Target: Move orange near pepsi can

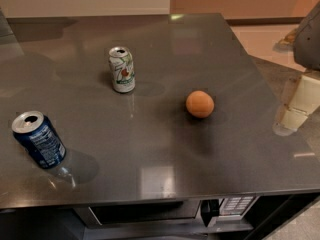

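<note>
Status: small round matte orange (pixel 200 104) sits free on the dark grey glossy bench (pixel 160 154), right of centre. Dark blue pepsi can (pixel 39 140) with white print and silver top stands near the front-left corner, well apart from the fruit. White and green soda can (pixel 122 69) stands upright further back, left of centre, off the direct line between them. Pale blocky gripper (pixel 295 104) is at the right edge, beside the bench and apart from the orange, with nothing visibly in it. Cannot tell how far the jaws are open.

Step in hand looks like the reach to the orange; the fruit is not yet picked. To do it well: come down from above, centre the jaws across the widest part, and close gently, since round fruit rolls. Carry low toward front-left, stay forward of the white can, and set down just beside the blue can without nudging it. Its tab is open and it probably tips easily.
</note>
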Available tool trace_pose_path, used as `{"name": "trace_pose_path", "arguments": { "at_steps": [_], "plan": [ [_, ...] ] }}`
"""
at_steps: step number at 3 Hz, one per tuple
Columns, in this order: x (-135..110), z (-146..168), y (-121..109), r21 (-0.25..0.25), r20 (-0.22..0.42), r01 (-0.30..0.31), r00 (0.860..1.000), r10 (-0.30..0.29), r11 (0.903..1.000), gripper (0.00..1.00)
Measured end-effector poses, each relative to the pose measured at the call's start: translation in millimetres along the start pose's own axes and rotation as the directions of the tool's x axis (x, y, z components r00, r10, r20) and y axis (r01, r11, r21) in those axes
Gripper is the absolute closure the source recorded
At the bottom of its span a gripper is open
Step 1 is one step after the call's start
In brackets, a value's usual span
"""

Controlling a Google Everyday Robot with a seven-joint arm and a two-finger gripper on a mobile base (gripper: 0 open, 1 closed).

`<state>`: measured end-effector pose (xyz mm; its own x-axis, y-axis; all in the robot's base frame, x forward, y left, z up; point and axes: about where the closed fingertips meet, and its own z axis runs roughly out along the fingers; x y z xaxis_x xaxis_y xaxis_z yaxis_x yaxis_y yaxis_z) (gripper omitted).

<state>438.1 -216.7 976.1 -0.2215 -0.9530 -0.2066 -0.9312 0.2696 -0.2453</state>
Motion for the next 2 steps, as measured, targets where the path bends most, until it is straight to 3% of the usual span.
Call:
{"name": "trace_pose_path", "arguments": {
  "at_steps": [2],
  "plan": [
    [-17.7, 18.2, -10.5, -0.003, 0.037, -0.003, 0.999, 0.003, 1.0, 0.0]
  ]
}}
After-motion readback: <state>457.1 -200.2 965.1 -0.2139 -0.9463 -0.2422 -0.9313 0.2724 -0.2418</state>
